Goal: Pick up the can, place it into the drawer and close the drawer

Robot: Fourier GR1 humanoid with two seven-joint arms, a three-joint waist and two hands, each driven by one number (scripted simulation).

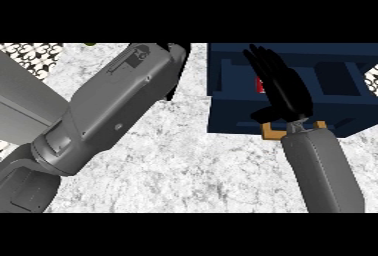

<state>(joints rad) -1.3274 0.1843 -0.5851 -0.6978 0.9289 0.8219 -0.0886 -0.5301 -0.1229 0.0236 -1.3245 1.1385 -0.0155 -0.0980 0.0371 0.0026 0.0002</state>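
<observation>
You're looking steeply down at a pale speckled counter [184,165]. R hand [284,85] is up over the open navy drawer [229,100] at upper right, fingers [267,62] straight and close together, pointing away from you toward the drawer's back. Thumb [260,115] sticks out to the left near the drawer's front edge. Nothing looks curled round or pinched in that hand.

The can [259,84]: you only get a small red sliver w/ a bit of white, just left of the R hand's fingers, inside the drawer. The hand covers most of it, so you can't tell whether it stands or lies, or whether the hand touches it.

The drawer has darker compartments inside; one shows to the right of the hand. A tan handle [272,132] sits at the drawer's front edge, partly behind the R wrist. The R forearm [325,170] comes up from the lower right edge.

The L forearm [111,110] runs diagonally from lower left to top centre, filling much of the left side. L hand [176,55] shows only as a dark bit at the top edge, beside the drawer's left wall; you can't tell its finger state.

A patterned strip [33,57] shows at upper left, beyond the counter's edge, w/ a plain grey panel [26,105] just below it.
</observation>
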